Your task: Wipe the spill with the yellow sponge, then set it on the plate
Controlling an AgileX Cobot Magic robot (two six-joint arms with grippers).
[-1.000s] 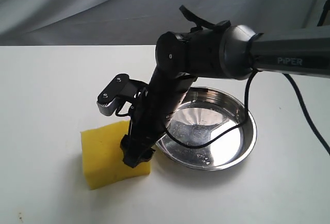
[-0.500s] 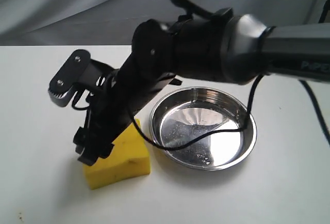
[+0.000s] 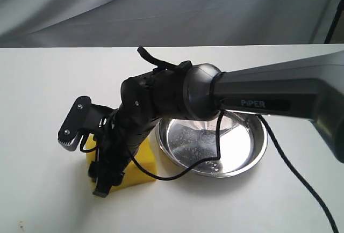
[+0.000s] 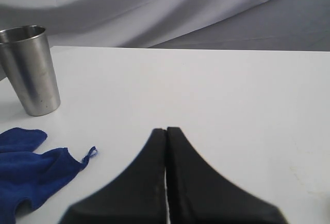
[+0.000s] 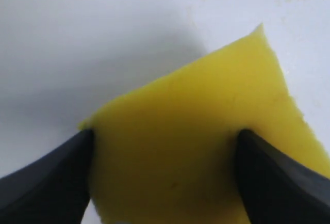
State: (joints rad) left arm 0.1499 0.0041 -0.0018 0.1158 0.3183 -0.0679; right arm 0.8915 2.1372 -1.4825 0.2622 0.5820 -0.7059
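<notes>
The yellow sponge lies on the white table just left of the steel plate. My right gripper reaches down over the sponge's left part, and the arm hides most of the block. In the right wrist view the sponge fills the gap between the two black fingers; the right gripper is still open, closing on it. No spill shows in any view. My left gripper is shut and empty, well above bare table, out of the exterior view.
A steel cup and a crumpled blue cloth sit on the table near the left gripper. A black cable trails from the right arm across the plate and table. Grey fabric backs the table.
The right gripper swung left across the sponge, then dropped lower onto its left part. The sponge and the plate have stayed where they were.
</notes>
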